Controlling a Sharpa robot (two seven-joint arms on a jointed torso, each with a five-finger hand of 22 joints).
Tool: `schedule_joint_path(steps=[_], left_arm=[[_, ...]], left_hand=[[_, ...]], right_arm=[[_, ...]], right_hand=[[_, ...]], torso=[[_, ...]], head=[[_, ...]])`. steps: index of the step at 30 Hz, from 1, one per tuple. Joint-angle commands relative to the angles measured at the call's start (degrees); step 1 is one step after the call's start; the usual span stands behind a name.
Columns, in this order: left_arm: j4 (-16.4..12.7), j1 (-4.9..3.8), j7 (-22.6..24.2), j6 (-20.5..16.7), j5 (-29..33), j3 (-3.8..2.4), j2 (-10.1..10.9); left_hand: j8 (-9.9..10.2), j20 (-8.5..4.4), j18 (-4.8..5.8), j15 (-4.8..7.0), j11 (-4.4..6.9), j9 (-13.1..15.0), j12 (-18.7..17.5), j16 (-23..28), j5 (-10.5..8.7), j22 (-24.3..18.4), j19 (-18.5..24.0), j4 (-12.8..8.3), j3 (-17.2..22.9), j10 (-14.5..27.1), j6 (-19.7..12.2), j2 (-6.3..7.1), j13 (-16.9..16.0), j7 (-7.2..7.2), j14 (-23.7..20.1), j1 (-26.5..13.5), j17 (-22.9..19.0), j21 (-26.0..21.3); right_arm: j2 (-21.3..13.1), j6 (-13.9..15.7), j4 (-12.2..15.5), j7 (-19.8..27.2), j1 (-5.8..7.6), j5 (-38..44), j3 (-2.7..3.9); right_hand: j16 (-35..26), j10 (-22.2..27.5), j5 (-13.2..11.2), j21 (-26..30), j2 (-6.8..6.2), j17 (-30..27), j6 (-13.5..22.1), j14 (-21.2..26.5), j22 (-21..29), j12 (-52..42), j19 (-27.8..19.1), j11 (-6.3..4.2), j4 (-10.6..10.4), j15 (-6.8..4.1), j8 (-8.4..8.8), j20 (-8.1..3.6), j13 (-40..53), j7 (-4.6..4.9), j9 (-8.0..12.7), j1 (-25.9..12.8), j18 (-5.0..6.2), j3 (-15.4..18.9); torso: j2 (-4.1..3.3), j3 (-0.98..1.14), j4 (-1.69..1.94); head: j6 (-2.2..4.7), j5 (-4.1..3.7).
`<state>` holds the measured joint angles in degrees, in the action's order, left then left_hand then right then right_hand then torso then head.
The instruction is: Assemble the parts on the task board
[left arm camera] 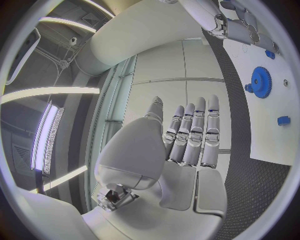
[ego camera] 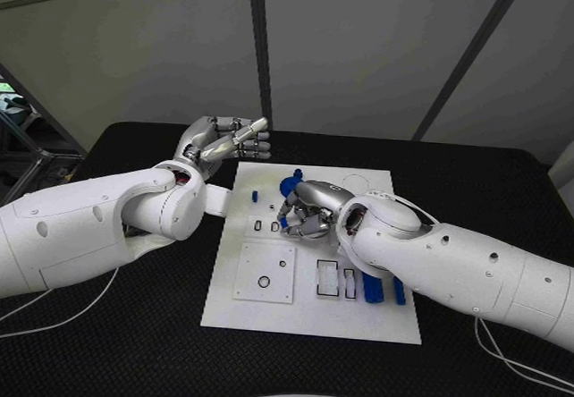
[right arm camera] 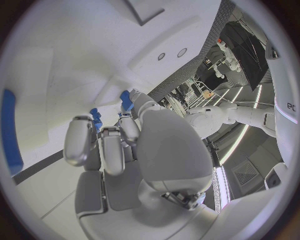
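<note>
The white task board lies in the middle of the black table. A blue gear stands near its far edge, with a small blue part to its left. My right hand hovers low over the board just in front of the gear, fingers curled down. Blue pieces show at the fingertips, and whether one is pinched is hidden. My left hand is raised off the board's far left corner, fingers straight and side by side, holding nothing. The gear also shows beside it.
Two long blue parts lie by the board's right edge, partly under my right forearm. Rectangular slots and a square plate mark the board's near half. Black table surrounds the board on all sides.
</note>
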<state>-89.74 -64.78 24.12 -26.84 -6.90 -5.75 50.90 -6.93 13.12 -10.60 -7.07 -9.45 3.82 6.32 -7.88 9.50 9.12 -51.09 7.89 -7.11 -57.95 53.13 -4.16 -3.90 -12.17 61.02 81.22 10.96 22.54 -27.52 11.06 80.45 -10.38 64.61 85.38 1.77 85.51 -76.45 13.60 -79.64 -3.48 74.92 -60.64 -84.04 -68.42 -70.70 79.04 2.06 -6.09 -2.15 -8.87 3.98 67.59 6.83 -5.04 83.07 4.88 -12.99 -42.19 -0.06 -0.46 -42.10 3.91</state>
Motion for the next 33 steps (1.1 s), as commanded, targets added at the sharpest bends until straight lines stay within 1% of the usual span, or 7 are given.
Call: schedule_joint_path(steps=[1,8,12,17,33], left_arm=[[-0.01,-0.08,0.3,0.36,-0.21,-0.04,-0.07],[0.02,-0.08,0.26,0.4,-0.21,-0.04,-0.09],[0.05,-0.08,0.24,0.39,-0.21,-0.04,-0.09],[0.07,-0.08,0.23,0.41,-0.21,-0.04,-0.09],[0.1,-0.08,0.19,0.46,-0.21,-0.04,-0.1]], left_hand=[[0.4,0.33,0.19,-0.27,-0.41,-0.04,-0.37,0.32,-0.07,-0.06,0.19,-0.36,0.09,-0.1,0.04,0.02,0.03,-0.4,0.06,0.48,0.05,-0.31],[0.4,0.33,0.19,-0.27,-0.41,-0.04,-0.37,0.32,-0.07,-0.06,0.19,-0.36,0.09,-0.1,0.04,0.02,0.03,-0.4,0.06,0.48,0.05,-0.31],[0.4,0.33,0.19,-0.27,-0.41,-0.04,-0.37,0.32,-0.07,-0.06,0.19,-0.36,0.09,-0.1,0.04,0.02,0.03,-0.4,0.06,0.48,0.05,-0.31],[0.4,0.33,0.19,-0.27,-0.41,-0.04,-0.37,0.32,-0.07,-0.06,0.19,-0.36,0.09,-0.1,0.04,0.02,0.03,-0.4,0.06,0.48,0.05,-0.31],[0.4,0.33,0.19,-0.27,-0.41,-0.04,-0.37,0.32,-0.07,-0.06,0.19,-0.36,0.09,-0.1,0.04,0.02,0.03,-0.4,0.06,0.48,0.05,-0.31]], right_arm=[[0.14,-1.26,-0.24,-0.29,-0.08,0.45,-0.1],[0.21,-1.62,-0.54,-0.37,-0.16,0.67,-0.13],[0.16,-1.87,-0.62,-0.44,-0.18,0.93,-0.14],[0.13,-2.49,-0.64,-0.62,-0.18,1.33,-0.15],[0.15,-3.43,-0.73,-0.9,-0.19,2.37,-0.17]], right_hand=[[0.16,0.41,0.08,-0.11,-0.02,6.23,-0.44,-4.13,0.06,0.2,0.32,-0.1,-0.04,-0.02,-0.2,0.0,-0.05,0.07,-0.07,-0.27,-0.59,-0.39],[0.16,0.49,-0.02,-0.03,-0.18,6.23,-0.34,-4.13,0.2,0.31,0.25,-0.07,-0.06,0.01,-0.16,0.03,-0.14,0.11,-0.04,-0.53,-0.57,-0.39],[0.12,0.83,-0.12,0.06,-0.58,6.2,0.25,-4.12,0.34,0.73,0.17,0.07,-0.03,0.11,0.15,0.11,-0.54,0.3,0.13,-0.97,-0.54,-0.46],[0.07,1.43,-0.16,0.31,-1.33,6.14,1.48,-4.1,0.75,1.37,-0.07,0.47,-0.04,0.41,0.79,0.33,-1.16,0.79,0.46,-1.67,-0.47,-0.49],[0.12,2.24,-0.06,0.69,-1.96,6.29,2.46,-4.12,1.4,2.21,-0.44,0.81,0.25,0.7,1.25,0.61,-1.99,1.19,0.71,-1.92,-0.35,-0.78]], torso=[[0.02,0.0,0.03],[0.01,-0.02,0.02],[0.0,0.0,0.03],[-0.02,-0.01,0.03],[-0.01,-0.01,0.05]], head=[[-0.02,0.06],[-0.07,0.05],[-0.07,0.04],[-0.13,-0.03],[-0.35,-0.13]])
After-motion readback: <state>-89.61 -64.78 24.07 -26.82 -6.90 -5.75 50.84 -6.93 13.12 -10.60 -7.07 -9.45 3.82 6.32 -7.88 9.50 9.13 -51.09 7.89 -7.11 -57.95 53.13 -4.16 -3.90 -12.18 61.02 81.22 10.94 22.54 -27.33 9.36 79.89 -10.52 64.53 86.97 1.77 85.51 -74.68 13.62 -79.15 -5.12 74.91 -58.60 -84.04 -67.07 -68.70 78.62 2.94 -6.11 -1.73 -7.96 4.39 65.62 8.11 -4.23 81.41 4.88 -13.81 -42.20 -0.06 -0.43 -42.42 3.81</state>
